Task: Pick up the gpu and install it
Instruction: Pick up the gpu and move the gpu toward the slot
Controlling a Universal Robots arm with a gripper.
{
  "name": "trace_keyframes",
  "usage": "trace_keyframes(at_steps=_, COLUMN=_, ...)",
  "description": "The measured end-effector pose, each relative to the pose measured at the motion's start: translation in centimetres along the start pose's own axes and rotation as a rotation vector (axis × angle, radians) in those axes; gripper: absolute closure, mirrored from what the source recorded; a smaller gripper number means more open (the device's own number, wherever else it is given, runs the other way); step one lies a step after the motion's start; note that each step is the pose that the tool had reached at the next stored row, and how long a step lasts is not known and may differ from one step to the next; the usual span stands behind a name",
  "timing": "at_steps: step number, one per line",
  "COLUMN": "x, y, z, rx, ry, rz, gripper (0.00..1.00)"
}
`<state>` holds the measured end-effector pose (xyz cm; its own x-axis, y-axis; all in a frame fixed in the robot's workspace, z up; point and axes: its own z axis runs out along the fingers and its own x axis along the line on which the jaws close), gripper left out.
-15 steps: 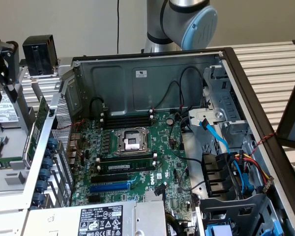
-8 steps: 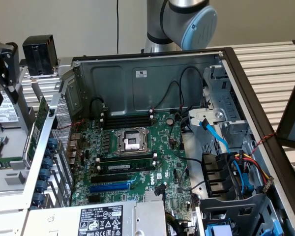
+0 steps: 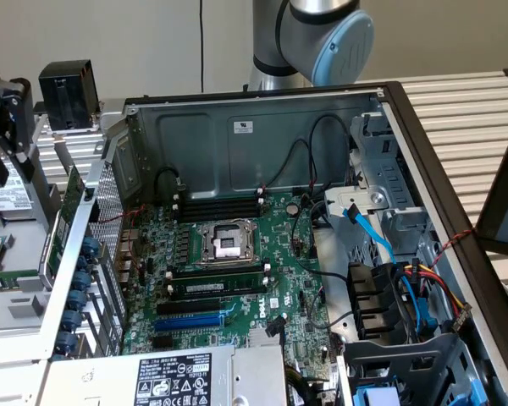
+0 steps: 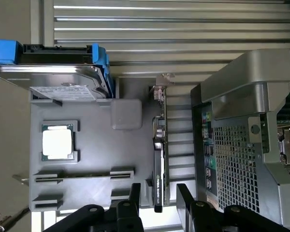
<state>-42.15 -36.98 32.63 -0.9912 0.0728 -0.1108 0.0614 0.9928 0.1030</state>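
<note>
- In the wrist view, the gripper (image 4: 158,189) has its jaws spread wide. One black finger (image 4: 135,193) stands on each side of the near end of the graphics card (image 4: 158,164), and we see a gap on both sides.
- The graphics card stands on edge in a grey tray (image 4: 87,159), with its silver bracket at the end far from the gripper. Its lower edge is sunk in the tray's slot and hidden.
- The same tray holds a processor chip (image 4: 58,141) and a hard drive (image 4: 53,79) in a blue carrier. The picture's edge cuts the drive off.
- The computer case (image 4: 241,145) sits just beside the card, showing its perforated rear wall. We can hardly make out its inside.
- In the exterior view, the case lies open in the middle with the green motherboard (image 3: 237,254) exposed.
- At about nine o'clock, just outside the case's rear wall, the card shows edge-on as a thin green strip.
- The arm (image 3: 322,34) rises at twelve o'clock, cut off by the edge.
- A black piece of hardware (image 3: 4,118) at ten o'clock is also cut off, and we cannot tell what it is.
</note>
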Motion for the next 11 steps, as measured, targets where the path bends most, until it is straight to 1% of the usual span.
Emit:
trace_keyframes(at_steps=2, x=0.05, y=-0.19, z=0.30, rx=-0.0016, ry=-0.0028, rz=0.000, gripper=0.58)
trace_keyframes(at_steps=4, x=0.06, y=-0.36, z=0.49, rx=-0.0035, ry=-0.0107, rz=0.000, gripper=0.58)
trace_keyframes(at_steps=5, x=0.06, y=-0.44, z=0.57, rx=-0.0055, ry=-0.0143, rz=0.001, gripper=0.58)
trace_keyframes(at_steps=6, x=0.06, y=-0.51, z=0.62, rx=-0.0080, ry=-0.0172, rz=0.001, gripper=0.58)
trace_keyframes(at_steps=9, x=0.07, y=-0.67, z=0.78, rx=-0.0212, ry=-0.0263, rz=0.006, gripper=0.58)
trace_keyframes(at_steps=10, x=0.08, y=-0.75, z=0.89, rx=-0.0238, ry=-0.0279, rz=0.007, gripper=0.58)
trace_keyframes(at_steps=11, x=0.10, y=-0.80, z=1.07, rx=-0.0251, ry=-0.0285, rz=0.009, gripper=0.58)
